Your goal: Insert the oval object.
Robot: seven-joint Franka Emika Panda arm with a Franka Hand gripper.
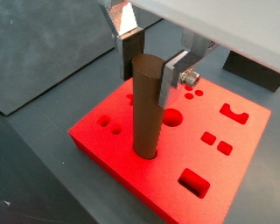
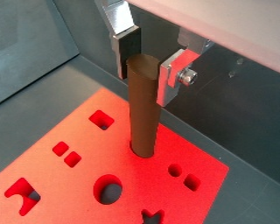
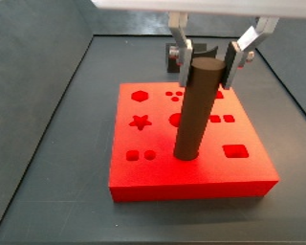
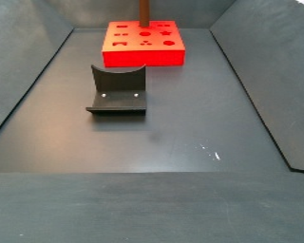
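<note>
The oval object (image 1: 146, 114) is a long dark-brown peg. It stands upright with its lower end in a hole near the middle of one edge of the red block (image 1: 250, 131). Both wrist views and a side view show this (image 2: 143, 114) (image 3: 194, 115). My gripper (image 1: 154, 70) straddles the peg's top end, one silver finger on each side. In a side view the fingers (image 3: 179, 53) sit against the peg, so the gripper (image 3: 213, 59) is shut. One finger sits close against the peg, and so does the other. The peg is upright, not tilted.
The red block (image 3: 156, 172) has several other shaped holes: star, hexagon, circle, squares. The dark fixture (image 4: 117, 90) stands on the floor in front of the block (image 4: 144, 46). Dark sloped walls (image 4: 28, 85) enclose the grey floor.
</note>
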